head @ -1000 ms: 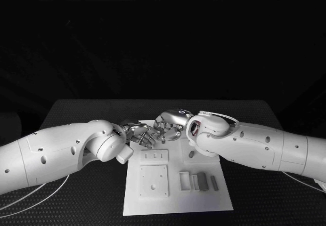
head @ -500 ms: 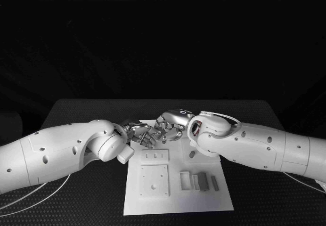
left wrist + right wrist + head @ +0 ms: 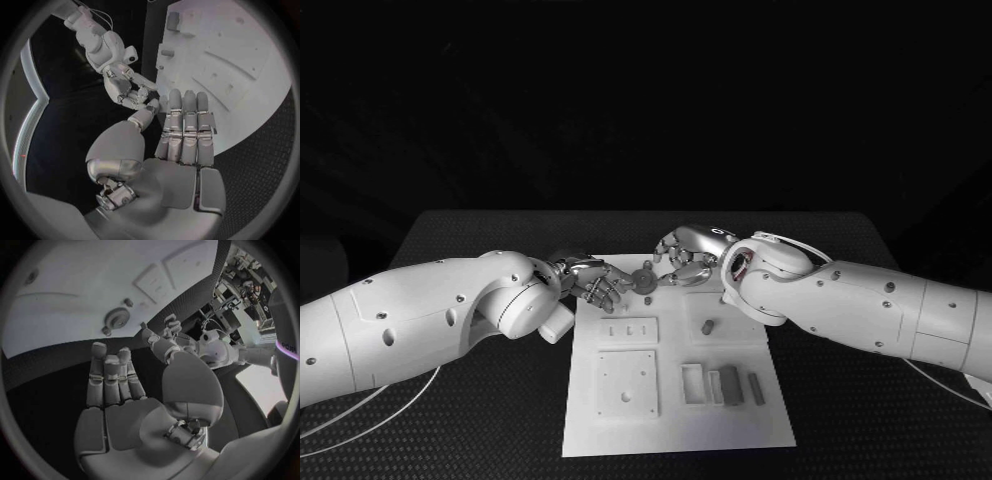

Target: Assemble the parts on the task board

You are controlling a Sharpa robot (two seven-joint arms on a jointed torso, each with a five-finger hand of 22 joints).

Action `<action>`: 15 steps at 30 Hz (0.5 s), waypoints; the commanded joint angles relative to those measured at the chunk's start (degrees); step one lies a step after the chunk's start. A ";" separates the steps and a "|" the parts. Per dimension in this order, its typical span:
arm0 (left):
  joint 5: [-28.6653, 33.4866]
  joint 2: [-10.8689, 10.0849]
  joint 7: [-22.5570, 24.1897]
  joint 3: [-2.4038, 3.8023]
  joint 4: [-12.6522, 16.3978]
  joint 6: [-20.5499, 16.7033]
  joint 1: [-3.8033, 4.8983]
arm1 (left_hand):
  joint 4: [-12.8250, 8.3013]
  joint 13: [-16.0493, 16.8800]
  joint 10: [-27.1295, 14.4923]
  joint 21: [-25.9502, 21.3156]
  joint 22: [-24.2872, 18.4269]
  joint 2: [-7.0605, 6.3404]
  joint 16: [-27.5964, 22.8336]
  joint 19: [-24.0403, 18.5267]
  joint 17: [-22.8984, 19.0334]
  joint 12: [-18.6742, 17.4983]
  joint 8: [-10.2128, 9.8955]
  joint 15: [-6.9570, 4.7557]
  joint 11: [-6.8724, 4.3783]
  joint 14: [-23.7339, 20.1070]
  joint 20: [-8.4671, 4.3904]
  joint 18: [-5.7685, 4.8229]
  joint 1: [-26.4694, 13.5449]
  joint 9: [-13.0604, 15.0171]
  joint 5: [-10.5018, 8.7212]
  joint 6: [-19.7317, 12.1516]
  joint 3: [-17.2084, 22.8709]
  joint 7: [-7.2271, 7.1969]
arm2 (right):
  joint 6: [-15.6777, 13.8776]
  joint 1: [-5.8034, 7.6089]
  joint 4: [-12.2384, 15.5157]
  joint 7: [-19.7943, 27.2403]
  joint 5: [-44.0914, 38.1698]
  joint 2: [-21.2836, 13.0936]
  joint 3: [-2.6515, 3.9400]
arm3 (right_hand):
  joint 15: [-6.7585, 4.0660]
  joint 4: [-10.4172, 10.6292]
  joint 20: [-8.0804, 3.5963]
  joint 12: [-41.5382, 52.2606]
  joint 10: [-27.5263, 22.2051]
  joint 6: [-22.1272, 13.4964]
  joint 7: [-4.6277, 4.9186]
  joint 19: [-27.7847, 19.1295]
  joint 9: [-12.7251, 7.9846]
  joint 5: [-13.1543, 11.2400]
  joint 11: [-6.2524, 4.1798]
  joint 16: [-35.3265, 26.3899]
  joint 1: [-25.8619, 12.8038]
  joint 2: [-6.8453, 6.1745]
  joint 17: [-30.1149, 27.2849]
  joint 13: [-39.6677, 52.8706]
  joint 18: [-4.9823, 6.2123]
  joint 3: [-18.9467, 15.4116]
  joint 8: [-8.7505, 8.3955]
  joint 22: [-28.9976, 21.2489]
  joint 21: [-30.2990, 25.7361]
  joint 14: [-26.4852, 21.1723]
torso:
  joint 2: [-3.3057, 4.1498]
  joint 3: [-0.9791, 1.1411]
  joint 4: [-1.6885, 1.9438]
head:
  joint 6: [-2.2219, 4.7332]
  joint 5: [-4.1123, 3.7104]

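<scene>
Both hands have drawn apart: the right hand moved right, uncovering a round grey part at the far end of the task board. Each hand, like the left hand, holds nothing, fingers loosely spread. Grey bars near the right edge look unplaced, so most assembly remains.

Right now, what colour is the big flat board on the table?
White; the task board shows best in the head view.
</scene>
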 commanded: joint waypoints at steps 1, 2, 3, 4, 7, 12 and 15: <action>-3.61 0.03 -1.26 0.05 -0.29 3.60 0.07 | 0.02 0.10 0.20 0.34 0.10 0.62 0.35 -0.25 0.02 0.35 0.12 -0.09 -0.17 -0.40 0.10 -0.85 0.06 0.18 0.21 1.27 0.28 -0.97 | -6.00 0.02 -1.48 4.37 8.79 -0.80 0.01 | 0.09 0.48 0.22 -0.56 -0.79 -0.80 0.38 -0.73 -0.19 -0.03 0.08 -0.51 0.34 -0.59 -0.20 -0.44 0.28 -0.02 -0.48 0.51 -0.61 -0.77 | 0.00 0.00 0.07 | -0.11 0.07; -4.53 0.03 -1.60 0.05 -0.46 4.28 0.07 | 0.02 0.12 0.18 0.35 0.13 0.62 0.36 -0.27 0.02 0.37 0.12 -0.08 -0.17 -0.43 0.10 -0.84 0.06 0.20 0.21 1.26 0.29 -0.98 | -6.80 0.06 -1.98 5.01 10.21 -1.03 0.02 | 0.12 0.53 0.27 -0.57 -0.84 -0.83 0.40 -0.80 -0.21 -0.02 0.10 -0.53 0.43 -0.59 -0.23 -0.49 0.29 -0.02 -0.48 0.52 -0.64 -0.83 | -0.01 0.01 0.07 | -0.12 0.09; -5.79 0.08 -1.95 0.05 -0.70 4.92 0.07 | 0.02 0.15 0.17 0.37 0.18 0.63 0.37 -0.28 0.02 0.39 0.12 -0.08 -0.17 -0.46 0.10 -0.84 0.06 0.24 0.21 1.25 0.29 -0.98 | -7.47 0.16 -2.51 5.84 11.90 -1.24 0.03 | 0.13 0.57 0.31 -0.57 -0.87 -0.83 0.42 -0.85 -0.22 -0.02 0.12 -0.55 0.53 -0.54 -0.24 -0.54 0.30 -0.02 -0.47 0.53 -0.67 -0.88 | 0.01 0.05 0.04 | -0.18 0.23; -6.95 0.15 -2.36 0.05 -0.99 5.38 0.08 | 0.02 0.19 0.15 0.39 0.24 0.65 0.40 -0.28 0.03 0.42 0.13 -0.08 -0.18 -0.48 0.10 -0.84 0.06 0.28 0.21 1.25 0.29 -0.98 | -8.03 0.39 -3.13 6.70 13.67 -1.39 0.06 | 0.14 0.62 0.34 -0.57 -0.89 -0.80 0.43 -0.87 -0.22 -0.02 0.12 -0.56 0.55 -0.49 -0.26 -0.57 0.31 -0.04 -0.44 0.54 -0.68 -0.90 | 0.01 0.06 0.03 | -0.19 0.27; -10.27 0.45 -4.18 0.06 -1.81 6.76 0.10 | 0.04 0.34 0.11 0.56 0.55 0.64 0.53 -0.27 0.05 0.54 0.16 -0.08 -0.19 -0.52 0.08 -0.83 -0.01 0.45 0.20 1.23 0.23 -0.98 | -8.86 1.27 -5.06 8.19 17.66 -1.42 0.33 | 0.15 0.70 0.42 -0.53 -0.92 -0.70 0.42 -0.91 -0.22 -0.02 0.13 -0.54 0.71 -0.24 -0.28 -0.65 0.36 -0.09 -0.35 0.57 -0.70 -0.93 | 0.03 0.16 0.03 | -0.25 0.32; -18.92 1.65 -8.09 0.05 -2.51 8.20 0.12 | 0.04 0.69 -0.09 0.93 1.41 0.78 0.82 -0.50 0.09 0.79 0.18 -0.10 -0.20 -0.66 0.05 -0.82 -0.23 0.89 0.19 1.10 0.04 -0.96 | -8.85 2.31 -8.91 10.12 21.37 -0.87 2.37 | 0.14 0.70 0.57 -0.46 -0.97 -0.63 0.41 -1.03 -0.25 -0.02 0.11 -0.52 0.94 0.21 -0.34 -0.80 0.44 -0.27 -0.24 0.63 -0.74 -0.99 | 0.01 0.20 0.04 | -0.47 0.25; -21.19 2.71 -9.99 0.03 -2.82 8.20 0.14 | 0.06 0.92 -0.08 1.20 1.96 0.71 1.06 -0.58 0.12 0.99 0.25 -0.15 -0.26 -0.63 0.01 -0.80 -0.28 1.16 0.19 1.14 -0.05 -1.01 | -8.71 3.37 -11.01 11.95 23.42 -0.35 3.18 | 0.15 0.66 0.65 -0.43 -1.01 -0.64 0.41 -1.10 -0.27 -0.02 0.12 -0.53 1.04 0.46 -0.37 -0.88 0.48 -0.39 -0.22 0.67 -0.77 -1.05 | 0.03 0.22 0.17 | -0.67 0.29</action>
